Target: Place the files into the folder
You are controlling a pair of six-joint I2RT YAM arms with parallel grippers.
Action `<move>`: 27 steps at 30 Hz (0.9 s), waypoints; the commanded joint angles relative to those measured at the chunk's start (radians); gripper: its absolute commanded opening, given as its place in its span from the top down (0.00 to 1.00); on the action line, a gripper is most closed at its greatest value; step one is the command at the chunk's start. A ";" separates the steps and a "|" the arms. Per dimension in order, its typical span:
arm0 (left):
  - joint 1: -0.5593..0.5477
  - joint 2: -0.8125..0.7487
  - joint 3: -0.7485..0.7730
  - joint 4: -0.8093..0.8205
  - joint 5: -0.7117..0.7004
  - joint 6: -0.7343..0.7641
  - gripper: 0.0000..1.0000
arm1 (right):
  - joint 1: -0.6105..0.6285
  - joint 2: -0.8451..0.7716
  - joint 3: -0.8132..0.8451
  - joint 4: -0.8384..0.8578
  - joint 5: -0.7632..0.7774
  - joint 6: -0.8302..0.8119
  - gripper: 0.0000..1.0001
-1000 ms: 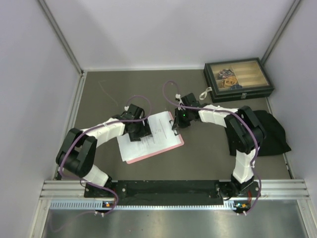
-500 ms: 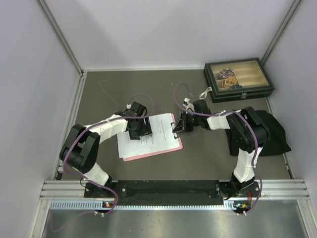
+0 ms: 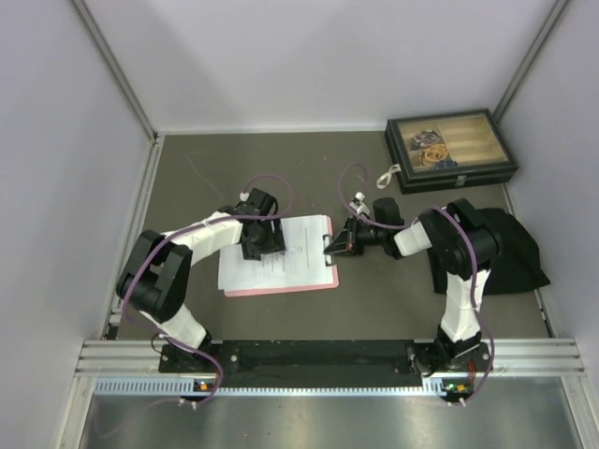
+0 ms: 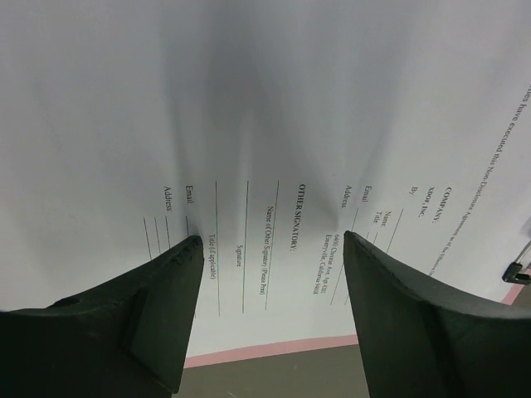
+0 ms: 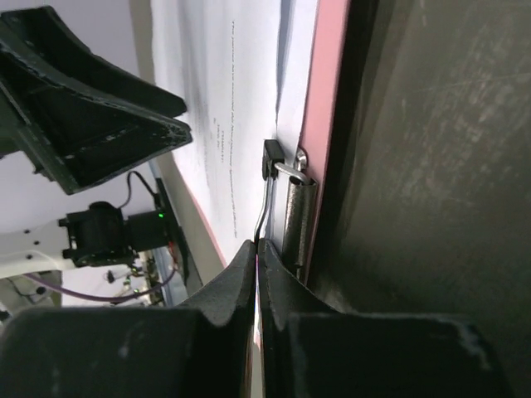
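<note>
The pink folder [image 3: 281,291] lies flat mid-table with the white files [image 3: 285,254] stacked on it. The top sheet has sparse print [image 4: 274,124]; the dense-text sheet I cannot make out. My left gripper [image 3: 265,241] is open, its fingertips [image 4: 192,245] spread on the top sheet near the folder's pink edge [image 4: 274,348]. My right gripper [image 3: 339,245] is at the folder's right short edge, shut on the metal clip's lever [image 5: 274,178]. The right wrist view shows the jaws pressed together [image 5: 257,245], the pink board [image 5: 328,99] and the sheets [image 5: 232,91] under the clip.
A dark box with a glass lid [image 3: 451,150] stands at the back right. A black cloth [image 3: 513,248] lies beside the right arm. Grey walls close in the left, back and right. A metal rail [image 3: 328,360] runs along the near edge.
The folder and sheets have turned from tilted to nearly square with the table and slid slightly left. My right gripper turned in about the same place, still at the clip. My left gripper stayed on the paper.
</note>
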 commanded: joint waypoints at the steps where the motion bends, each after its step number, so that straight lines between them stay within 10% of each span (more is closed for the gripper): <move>1: -0.006 0.092 -0.061 0.060 0.056 -0.012 0.27 | 0.014 -0.009 -0.005 0.301 -0.104 0.138 1.00; 15: -0.007 0.123 -0.052 0.077 0.067 -0.014 0.27 | 0.013 0.027 -0.033 0.541 -0.134 0.306 1.00; 27: -0.070 0.121 -0.027 0.133 0.163 -0.052 0.23 | 0.014 0.020 -0.010 0.407 -0.101 0.218 1.00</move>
